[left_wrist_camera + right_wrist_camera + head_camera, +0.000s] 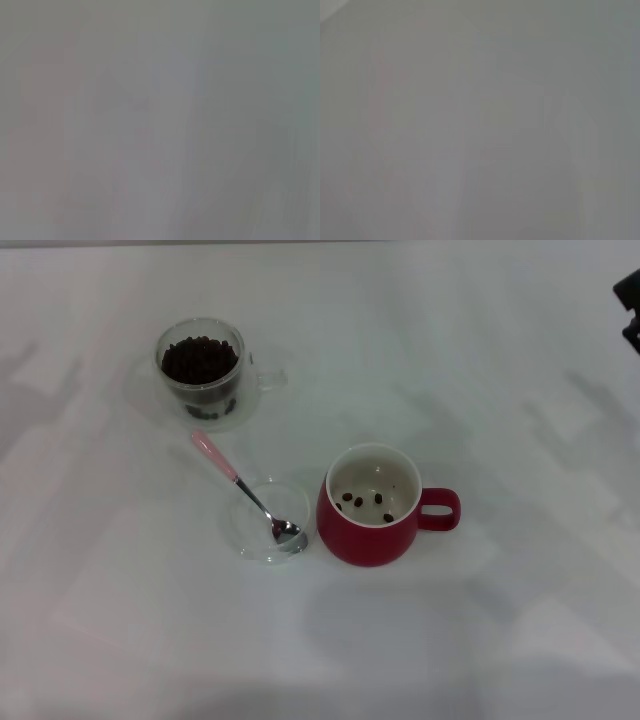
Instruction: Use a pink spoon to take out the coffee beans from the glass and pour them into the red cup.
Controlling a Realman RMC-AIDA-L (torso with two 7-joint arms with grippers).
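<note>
Pink spoon (243, 491): bowl resting in a flat clear glass dish (266, 521), handle angled toward the glass (204, 375). Glass: full of coffee beans (199, 359), toward the table's (480, 390) far left. Red cup (374, 505): just beside the dish, few beans inside. Right gripper (630, 312): far right edge, fingers open. Left gripper unseen.

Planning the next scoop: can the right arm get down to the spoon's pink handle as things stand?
Probably yes. The spoon lies with its bowl in the glass dish, handle uncovered; the red cup stands beside it, apart from the handle.
</note>
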